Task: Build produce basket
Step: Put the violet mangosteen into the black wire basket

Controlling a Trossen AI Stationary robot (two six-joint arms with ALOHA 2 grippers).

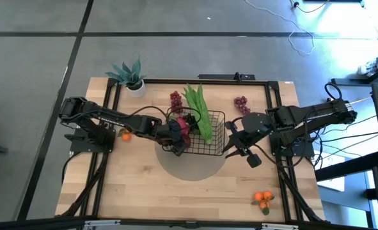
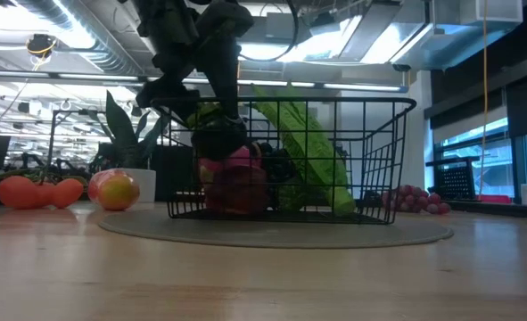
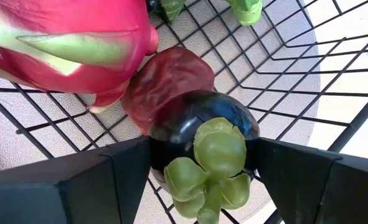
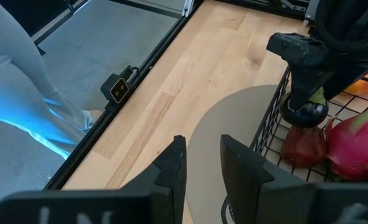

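The black wire basket (image 1: pixel 215 142) stands on a round grey mat. In it lie a pink dragon fruit (image 3: pixel 65 43), a red-brown fruit (image 3: pixel 168 78) and long green pods (image 1: pixel 200 112) that lean on the far rim. My left gripper (image 3: pixel 202 165) reaches into the basket's left side, shut on a dark purple round fruit (image 3: pixel 199 124) with a green calyx. My right gripper (image 4: pixel 202 165) hovers at the basket's right near corner, slightly open and empty. My left gripper pinches the dark purple fruit by its two opposite sides (image 3: pixel 159 140) between the two fingers, the green calyx (image 3: pixel 215 155) facing the wrist. The fingers come from above, slanting down into the basket. The fruit sits just on top of the red-brown fruit (image 4: pixel 302 149), beside the dragon fruit.
On the table lie a dark red grape bunch (image 1: pixel 176 99) behind the basket, another grape bunch (image 1: pixel 241 103) at the far right, small oranges (image 1: pixel 263 199) near the front right, and a small orange fruit (image 1: pixel 125 135) by the left arm. A potted spiky plant (image 1: pixel 130 76) stands far left.
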